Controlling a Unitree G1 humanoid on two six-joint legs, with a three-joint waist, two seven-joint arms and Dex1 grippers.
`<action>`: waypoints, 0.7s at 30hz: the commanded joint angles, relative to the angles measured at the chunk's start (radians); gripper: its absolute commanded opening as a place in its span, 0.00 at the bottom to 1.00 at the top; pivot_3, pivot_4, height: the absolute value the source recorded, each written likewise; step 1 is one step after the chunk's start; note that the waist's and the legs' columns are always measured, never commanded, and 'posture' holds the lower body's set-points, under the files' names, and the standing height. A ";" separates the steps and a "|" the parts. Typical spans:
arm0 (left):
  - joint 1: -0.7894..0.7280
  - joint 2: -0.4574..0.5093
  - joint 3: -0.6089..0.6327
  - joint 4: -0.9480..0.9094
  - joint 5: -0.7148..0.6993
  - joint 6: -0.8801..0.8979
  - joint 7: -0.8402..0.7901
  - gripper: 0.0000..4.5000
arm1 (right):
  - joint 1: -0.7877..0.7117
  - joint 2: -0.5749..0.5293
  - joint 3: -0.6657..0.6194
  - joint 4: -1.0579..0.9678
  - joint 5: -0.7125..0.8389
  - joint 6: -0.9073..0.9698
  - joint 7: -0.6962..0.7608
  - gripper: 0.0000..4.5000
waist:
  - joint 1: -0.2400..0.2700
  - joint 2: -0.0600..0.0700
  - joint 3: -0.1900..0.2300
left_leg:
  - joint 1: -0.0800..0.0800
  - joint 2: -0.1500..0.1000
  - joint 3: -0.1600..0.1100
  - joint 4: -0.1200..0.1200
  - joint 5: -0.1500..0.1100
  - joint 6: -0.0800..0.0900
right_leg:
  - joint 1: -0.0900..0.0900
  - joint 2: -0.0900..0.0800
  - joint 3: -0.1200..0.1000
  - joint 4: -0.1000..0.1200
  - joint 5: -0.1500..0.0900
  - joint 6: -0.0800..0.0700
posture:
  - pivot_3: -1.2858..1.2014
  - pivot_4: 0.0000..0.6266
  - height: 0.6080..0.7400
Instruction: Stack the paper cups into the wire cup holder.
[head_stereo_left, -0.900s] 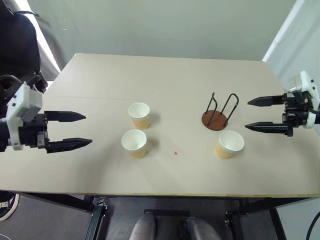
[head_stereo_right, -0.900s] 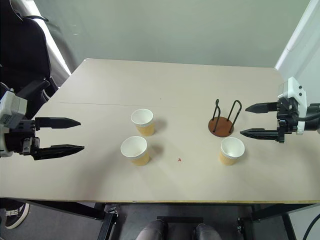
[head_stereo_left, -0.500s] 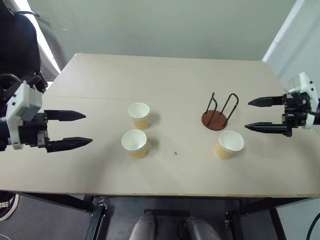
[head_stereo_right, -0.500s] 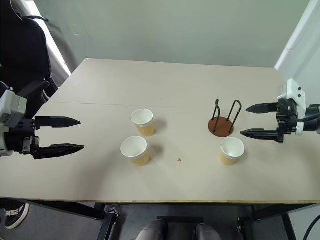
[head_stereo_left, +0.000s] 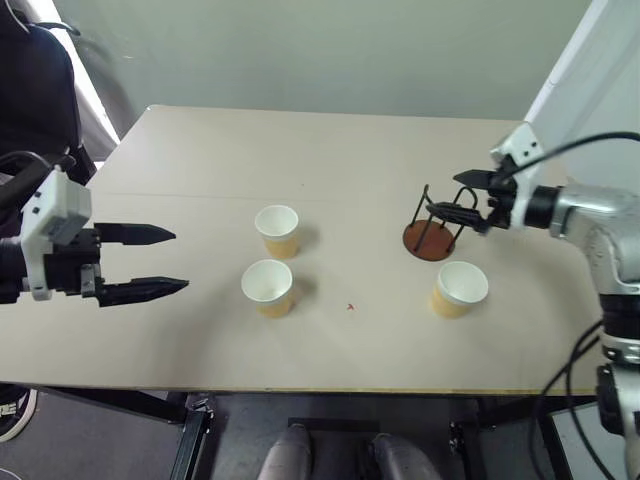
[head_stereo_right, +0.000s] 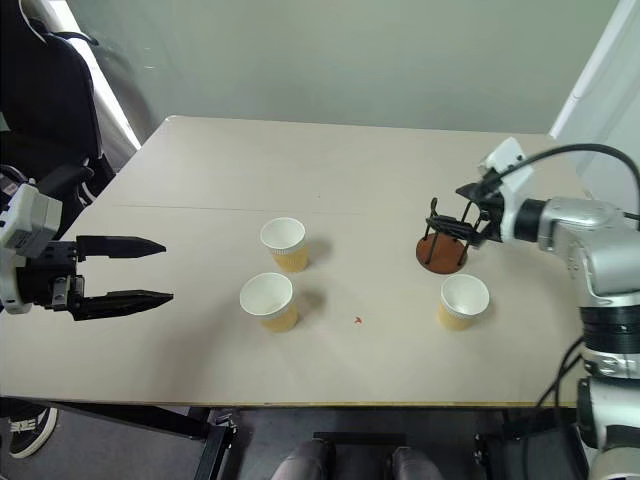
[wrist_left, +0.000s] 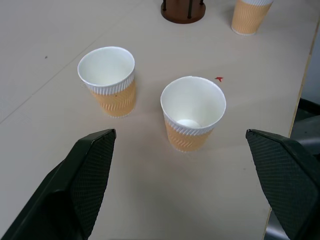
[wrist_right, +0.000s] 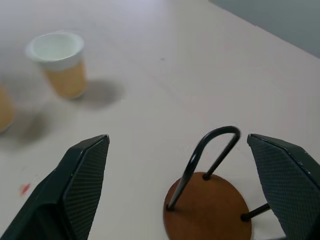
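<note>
Cups first: you have three paper cups standing upright and mouth-up on the table (head_stereo_left: 330, 150), none yet in the wire cup holder (head_stereo_left: 437, 228). Two of them, the far left cup (head_stereo_left: 278, 230) and the near left cup (head_stereo_left: 268, 287), sit side by side left of centre; the third, the right cup (head_stereo_left: 458, 288), stands alone just in front of the holder's brown disc, close to it but not touching. Your right gripper (head_stereo_left: 458, 197) hovers directly over the holder with its two black fingers spread wide and nothing between them; from the right wrist view the wire loops rise between the fingers, upright, with the disc bare. Your left gripper (head_stereo_left: 150, 262) hangs over the left edge of the table, fingers likewise apart and empty, pointing toward the pair of cups, with the near left cup the closer of the two and roughly centred between its fingers in the left wrist view. Judgement: the right arm is much nearer the right cup, which lies just toward you from where that gripper hangs, so a short pull back and down would serve; the holder's axis is vertical, so any cup must come in from above, base first.
</note>
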 joint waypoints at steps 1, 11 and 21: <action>-0.006 -0.001 0.017 -0.019 -0.005 -0.008 0.009 0.99 | -0.035 0.017 0.008 -0.007 -0.045 0.064 -0.100 1.00 | 0.002 0.000 0.000 | 0.000 0.000 0.000 0.000 0.000 0.000 | 0.000 0.000 0.000 0.000 0.000 0.000 | 0.52 0.24 1.00; 0.010 -0.010 0.020 -0.030 -0.005 -0.006 0.021 0.99 | -0.011 0.055 0.065 0.043 -0.105 0.064 -0.130 1.00 | 0.006 0.000 0.000 | -0.001 0.000 0.000 -0.001 -0.001 -0.004 | -0.002 0.000 0.000 0.001 0.000 -0.001 | 0.52 0.24 1.00; 0.031 -0.012 0.045 -0.046 -0.012 0.006 0.031 1.00 | -0.033 0.123 0.081 0.118 -0.145 0.010 -0.147 0.71 | 0.008 0.000 0.000 | -0.002 0.000 0.000 -0.001 -0.001 -0.004 | -0.003 0.000 0.000 0.001 0.000 -0.001 | 0.52 0.24 1.00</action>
